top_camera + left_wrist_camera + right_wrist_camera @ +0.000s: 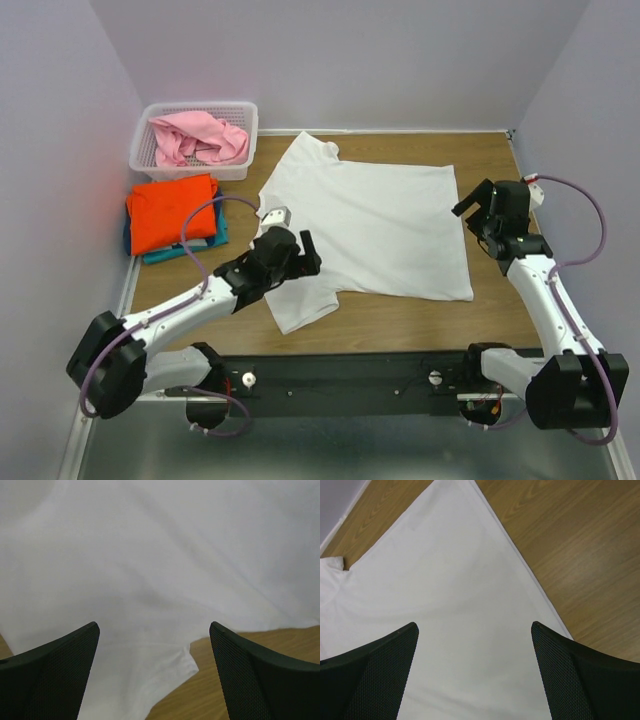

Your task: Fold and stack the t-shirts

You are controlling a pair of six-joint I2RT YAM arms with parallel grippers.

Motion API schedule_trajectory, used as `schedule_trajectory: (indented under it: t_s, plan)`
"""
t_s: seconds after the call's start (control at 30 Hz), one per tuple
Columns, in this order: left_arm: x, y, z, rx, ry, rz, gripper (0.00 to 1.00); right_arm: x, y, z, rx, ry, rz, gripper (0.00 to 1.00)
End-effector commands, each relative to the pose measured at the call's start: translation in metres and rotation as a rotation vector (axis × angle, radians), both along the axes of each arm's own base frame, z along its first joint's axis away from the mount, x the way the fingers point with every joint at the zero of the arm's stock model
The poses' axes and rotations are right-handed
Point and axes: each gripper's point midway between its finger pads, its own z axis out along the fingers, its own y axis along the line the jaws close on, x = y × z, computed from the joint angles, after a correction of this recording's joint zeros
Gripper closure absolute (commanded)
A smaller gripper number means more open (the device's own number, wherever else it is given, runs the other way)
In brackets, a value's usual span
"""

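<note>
Your orange shirt sits folded on the teal shirt, far left. The white shirt lies unfolded mid-worktop; the pink shirt waits in the basket. Your left gripper and right gripper hover spread, empty.

A lab booth: blank walls box in a wooden robot table.

Orange t-shirt and lattice basket obstructed left of the left gripper; bare table lay open behind the right gripper.
</note>
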Motion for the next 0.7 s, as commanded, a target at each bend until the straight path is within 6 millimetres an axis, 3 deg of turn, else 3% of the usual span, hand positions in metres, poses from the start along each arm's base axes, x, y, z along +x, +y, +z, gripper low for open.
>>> schedule_trajectory:
  t_s: [0.0, 0.03, 0.17, 0.37, 0.47, 0.63, 0.67]
  plan:
    - [-0.043, 0.007, -0.018, -0.047, 0.113, 0.068, 0.02, -0.008, -0.015, -0.002, -0.016, -0.010, -0.095, 0.00]
    - [-0.063, 0.008, -0.030, -0.032, 0.161, 0.047, 0.02, -0.008, -0.015, -0.004, -0.018, -0.004, -0.092, 0.00]
    - [-0.107, 0.007, -0.050, -0.063, 0.308, 0.063, 0.02, -0.005, -0.011, -0.015, -0.015, 0.034, -0.066, 0.00]
    - [-0.142, 0.024, -0.066, -0.024, 0.462, 0.196, 0.02, -0.001, -0.007, -0.032, -0.017, 0.091, -0.027, 0.00]
    - [-0.159, 0.020, -0.077, -0.040, 0.534, 0.223, 0.02, -0.001, -0.007, -0.036, -0.017, 0.100, -0.025, 0.00]
    - [-0.169, 0.020, -0.092, -0.053, 0.586, 0.268, 0.05, -0.001, -0.006, -0.035, -0.018, 0.092, -0.019, 0.00]
    - [-0.169, 0.020, -0.095, -0.063, 0.591, 0.282, 0.12, -0.001, -0.006, -0.034, -0.019, 0.088, -0.016, 0.00]
